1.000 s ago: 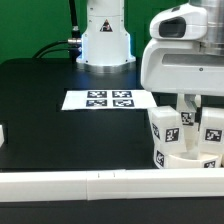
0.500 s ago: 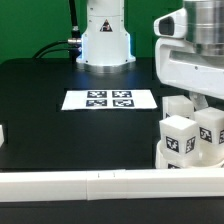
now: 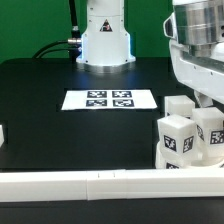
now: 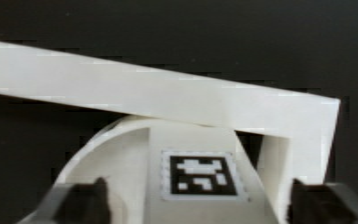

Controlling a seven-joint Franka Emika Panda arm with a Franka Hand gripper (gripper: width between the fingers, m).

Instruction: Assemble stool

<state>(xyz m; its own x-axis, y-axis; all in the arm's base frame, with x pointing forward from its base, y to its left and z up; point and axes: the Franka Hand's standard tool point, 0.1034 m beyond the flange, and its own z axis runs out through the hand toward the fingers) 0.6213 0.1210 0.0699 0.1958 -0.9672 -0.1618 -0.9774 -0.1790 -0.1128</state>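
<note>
The stool (image 3: pixel 190 138) stands at the exterior view's right, near the front of the black table (image 3: pixel 60 135) and just behind the long white rail (image 3: pixel 90 181) that runs along the table's front edge. Its chunky white legs stand upright on the round seat, each face bearing a black-and-white tag; the nearest leg (image 3: pixel 175 136) shows its tag plainly, and two more legs stand behind and to the right of it. The gripper (image 4: pixel 190 205) is seen best in the wrist view: its two dark fingers (image 4: pixel 78 200) sit at either side of the picture with a wide gap between them, and nothing is pinched in that gap — the jaws are parted and hold nothing. Between the fingers, but farther off, lies the rounded white body of the stool (image 4: pixel 167 160) with one square tag facing the camera, and beyond it the rail (image 4: pixel 158 90) crosses the view as a slanted white band. Whether either finger touches the stool cannot be told from these views. In the exterior view the arm's white wrist housing (image 3: pixel 198 45) hangs above the stool at the upper right, its lower part reaching down behind the rear legs; the fingertips themselves are hidden there. The marker board (image 3: pixel 108 99) lies flat mid-table, well apart from the stool, in front of the arm's white base (image 3: pixel 105 35).
</note>
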